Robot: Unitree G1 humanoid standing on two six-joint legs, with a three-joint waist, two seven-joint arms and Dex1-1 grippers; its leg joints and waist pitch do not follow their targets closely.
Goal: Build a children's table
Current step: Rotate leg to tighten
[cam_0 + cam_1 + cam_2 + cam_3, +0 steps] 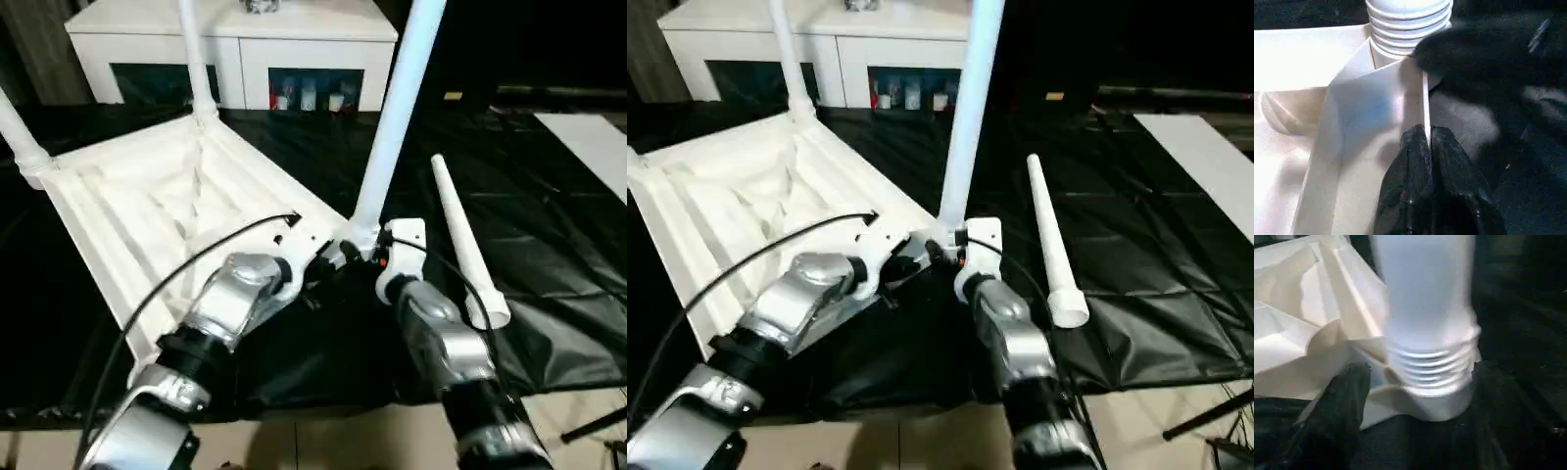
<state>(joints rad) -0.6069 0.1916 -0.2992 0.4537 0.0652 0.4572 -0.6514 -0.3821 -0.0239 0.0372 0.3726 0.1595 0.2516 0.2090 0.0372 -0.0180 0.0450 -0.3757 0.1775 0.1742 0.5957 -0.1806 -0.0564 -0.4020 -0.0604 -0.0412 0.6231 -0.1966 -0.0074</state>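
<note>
Lying upside down on the black sheet (549, 196), the table top (147, 211) shows its ribbed underside, with three legs standing in corner sockets: one at the far corner (196, 59), one at the left corner (20, 132), and a tall one at the near right corner (397, 113). The fourth leg (465, 240) lies loose on the sheet just right of that near corner, its wide end toward the robot (its narrow tip points away). The left gripper (1427, 142) has its two black fingers pressed together on the thin upright edge of the table top's rim, close beside the threaded base of the near right leg (1408, 24). The right gripper (367, 257) sits at the foot of that same leg; in the right wrist view the leg's threaded end (1430, 367) sits in its socket, with one black finger (1339, 406) to one side of it and the other to the far side, the jaws spread around the base rather than clamped on it. Behind the sheet stands a white cabinet (235, 39) with glass doors.
</note>
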